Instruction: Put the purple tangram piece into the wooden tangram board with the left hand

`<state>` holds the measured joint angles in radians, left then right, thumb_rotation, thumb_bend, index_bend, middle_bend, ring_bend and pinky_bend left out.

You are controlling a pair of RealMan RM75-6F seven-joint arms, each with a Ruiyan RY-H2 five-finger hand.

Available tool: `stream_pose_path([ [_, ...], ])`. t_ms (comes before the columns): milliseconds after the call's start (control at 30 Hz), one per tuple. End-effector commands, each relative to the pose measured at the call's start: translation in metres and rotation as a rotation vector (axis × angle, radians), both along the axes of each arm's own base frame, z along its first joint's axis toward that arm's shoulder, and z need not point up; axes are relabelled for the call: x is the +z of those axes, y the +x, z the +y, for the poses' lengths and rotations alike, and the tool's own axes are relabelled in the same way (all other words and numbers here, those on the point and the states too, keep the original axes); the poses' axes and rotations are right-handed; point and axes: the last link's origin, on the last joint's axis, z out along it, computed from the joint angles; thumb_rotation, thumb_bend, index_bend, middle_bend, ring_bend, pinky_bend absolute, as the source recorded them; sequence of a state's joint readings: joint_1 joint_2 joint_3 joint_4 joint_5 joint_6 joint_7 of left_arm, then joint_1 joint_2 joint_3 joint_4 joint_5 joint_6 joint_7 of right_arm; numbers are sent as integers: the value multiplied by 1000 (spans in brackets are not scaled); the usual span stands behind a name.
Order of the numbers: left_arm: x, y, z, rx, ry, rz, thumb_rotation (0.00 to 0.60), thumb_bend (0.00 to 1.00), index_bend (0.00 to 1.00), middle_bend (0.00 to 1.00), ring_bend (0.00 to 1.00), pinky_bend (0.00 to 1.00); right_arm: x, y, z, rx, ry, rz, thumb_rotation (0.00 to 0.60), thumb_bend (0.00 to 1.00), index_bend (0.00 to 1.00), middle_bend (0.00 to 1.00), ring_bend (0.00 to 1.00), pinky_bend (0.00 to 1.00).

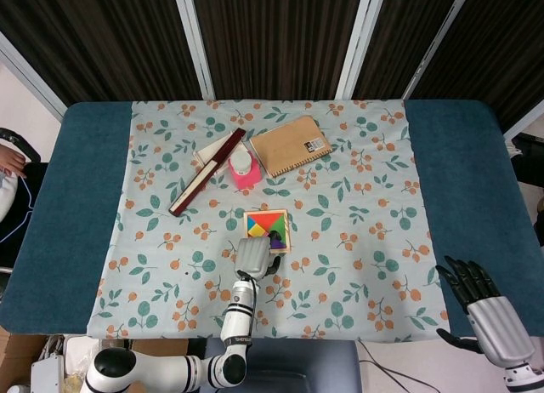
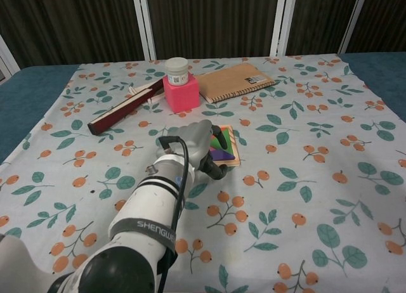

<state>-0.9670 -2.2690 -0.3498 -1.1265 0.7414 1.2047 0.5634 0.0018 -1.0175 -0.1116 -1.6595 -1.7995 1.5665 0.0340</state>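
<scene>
one wide teal table [image 1: 76, 206] carries everything, and the floral cloth [image 1: 357, 240] spread over its middle gives you a flat, non-slip field to work on. next down in size, the brown notebook [image 1: 291, 145] and the long dark red case [image 1: 206, 184] lie at the far side of the cloth, well apart from your work, so they should not get in your way. the wooden tangram board [image 1: 267, 229] lies flat near the middle of the cloth, close to your left side, which is likely why the task gives this job to that arm. your left hand [image 2: 196, 147] sits at the board's near left corner with its fingers curled down over the edge; the views do not show whether they pinch the piece or merely rest there, so i cannot tell. your right hand [image 1: 480, 304] waits off the near right corner of the table, fingers spread and holding nothing, parked out of the way. the pink block [image 1: 246, 172] with a small white jar [image 1: 242, 161] on top stands between the case and the notebook, beyond the board. smallest, the purple tangram piece [image 2: 222, 155] shows inside the board's frame at its near edge, just beside your left fingertips, among the other coloured pieces; it looks seated to me, so i judge the placing all but done.
</scene>
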Motion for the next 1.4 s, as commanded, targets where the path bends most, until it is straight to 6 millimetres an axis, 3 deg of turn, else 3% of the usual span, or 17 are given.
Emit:
stream_pose_path([
  [33, -1, -1, 0, 1, -5, 9, 600, 377, 356, 1000, 1000, 1000, 1, 0, 0, 1, -4, -2, 600, 121, 0, 0, 0, 0],
  [833, -7, -8, -1, 4, -34, 34, 600, 374, 381, 1000, 1000, 1000, 2, -1, 0, 1, -9, -3, 600, 121, 0, 0, 0, 0],
  [1067, -3, 0, -2, -13, -14, -15, 600, 375, 373, 1000, 1000, 1000, 1, -1, 0, 0, -6, 1, 600, 121, 0, 0, 0, 0],
  [1267, 14, 10, -6, -54, 16, -69, 600, 384, 350, 1000, 1000, 1000, -1, -1, -1, 1, -3, 14, 600, 121, 0, 0, 0, 0],
  [1400, 39, 14, -7, -86, 53, -103, 600, 383, 334, 1000, 1000, 1000, -4, 0, -1, 0, -3, 27, 600, 121, 0, 0, 0, 0],
])
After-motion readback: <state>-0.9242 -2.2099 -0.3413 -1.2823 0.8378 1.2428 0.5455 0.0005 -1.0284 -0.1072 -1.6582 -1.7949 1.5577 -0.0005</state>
